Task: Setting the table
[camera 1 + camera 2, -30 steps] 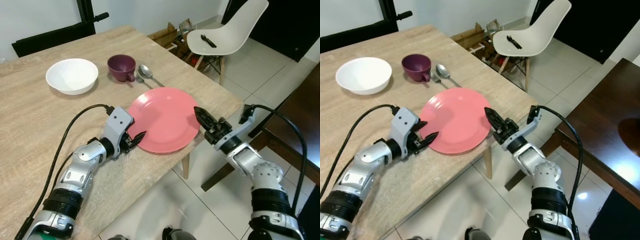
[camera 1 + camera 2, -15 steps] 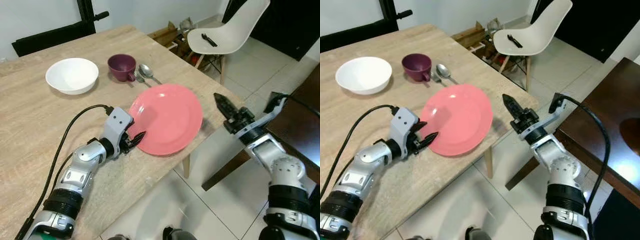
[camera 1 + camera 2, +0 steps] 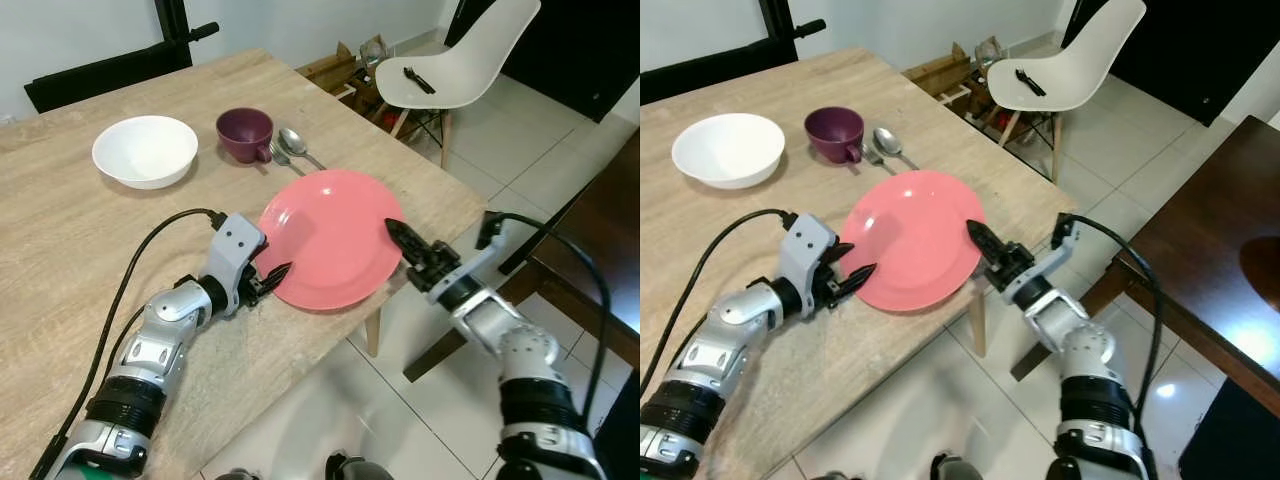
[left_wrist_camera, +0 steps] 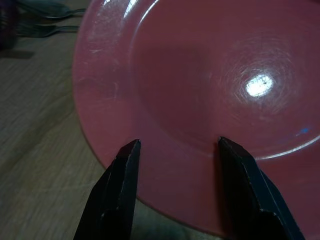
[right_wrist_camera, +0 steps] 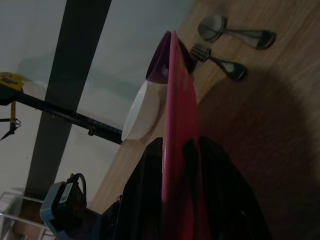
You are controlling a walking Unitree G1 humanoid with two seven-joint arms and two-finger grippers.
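**Q:** Where was the round pink ceramic plate (image 3: 330, 240) located?

**A:** It lay on the light wooden tabletop (image 3: 60, 230), at the right edge near the front right corner, with its whole rim inside that edge.

**Q:** What was the state of the right gripper (image 3: 400, 236)?

**A:** Its two black fingers were pinching the plate rim on the right side. The right wrist view showed the rim edge-on, with one finger on either face.

**Q:** And the left gripper (image 3: 277, 272)?

**A:** Its fingers were spread. In the left wrist view both fingertips (image 4: 131, 148) stood apart over the near rim of the plate, on the side opposite the right gripper.

**Q:** What else stood on the tabletop?

**A:** A white round bowl (image 3: 145, 150) sat toward the far left. A dark purple mug (image 3: 244, 134) stood to its right, with a metal spoon (image 3: 296, 146) and a metal fork (image 3: 868, 154) just beside it, between the mug and the right edge. A white moulded chair (image 3: 452, 62) stood on the tiled floor beyond the table.
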